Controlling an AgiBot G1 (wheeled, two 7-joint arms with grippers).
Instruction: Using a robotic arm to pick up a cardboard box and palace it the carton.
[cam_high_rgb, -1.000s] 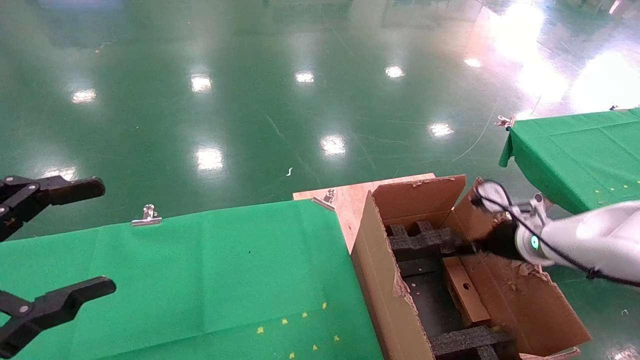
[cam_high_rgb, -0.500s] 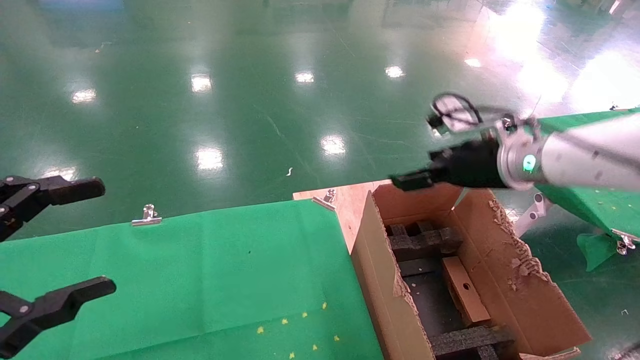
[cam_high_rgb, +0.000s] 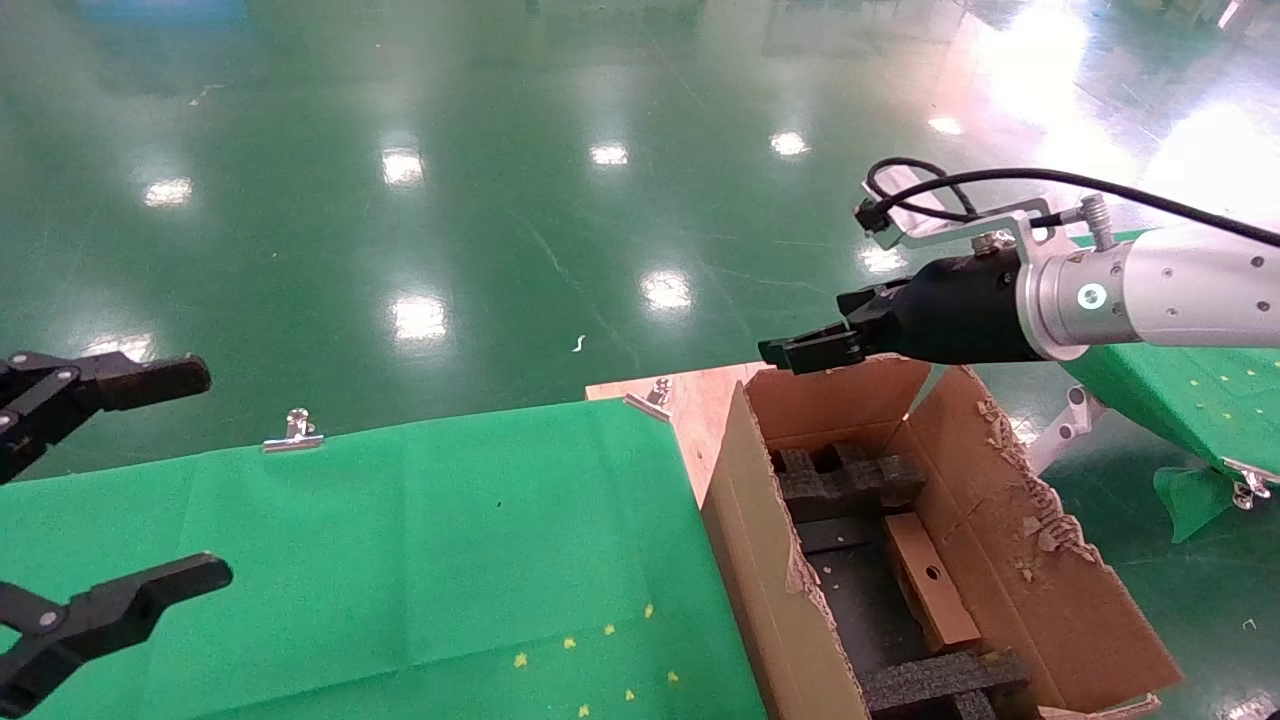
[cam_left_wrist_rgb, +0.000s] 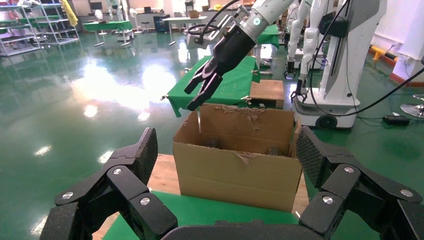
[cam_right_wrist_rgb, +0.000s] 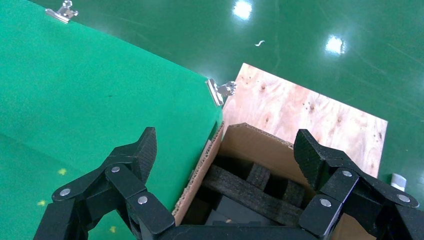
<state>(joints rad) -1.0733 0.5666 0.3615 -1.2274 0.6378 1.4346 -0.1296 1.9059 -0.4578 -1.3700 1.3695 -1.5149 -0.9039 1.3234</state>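
Observation:
The small flat cardboard box (cam_high_rgb: 930, 580) with a round hole lies inside the large carton (cam_high_rgb: 765, 560), between the black foam inserts (cam_high_rgb: 845, 480). The robotic arm on my right is raised, and its gripper (cam_high_rgb: 812, 352) hangs open and empty above the carton's far flap. The right wrist view looks down between the open right gripper (cam_right_wrist_rgb: 227, 147) into the carton's far corner (cam_right_wrist_rgb: 260, 145) and foam (cam_right_wrist_rgb: 250, 192); the box is out of that view. My left gripper (cam_high_rgb: 170, 480) is parked open at the far left, facing the carton (cam_left_wrist_rgb: 235, 175).
The carton stands on a plywood board (cam_high_rgb: 700, 395) beside the green cloth table (cam_high_rgb: 400, 560), which has metal clips (cam_high_rgb: 295, 432) at its far edge. A second green table (cam_high_rgb: 1180, 380) is at the right. Glossy green floor lies beyond.
My right gripper has risen out of the carton and now hovers above its far flap. The cardboard box has stayed lying inside. The left arm has not moved.

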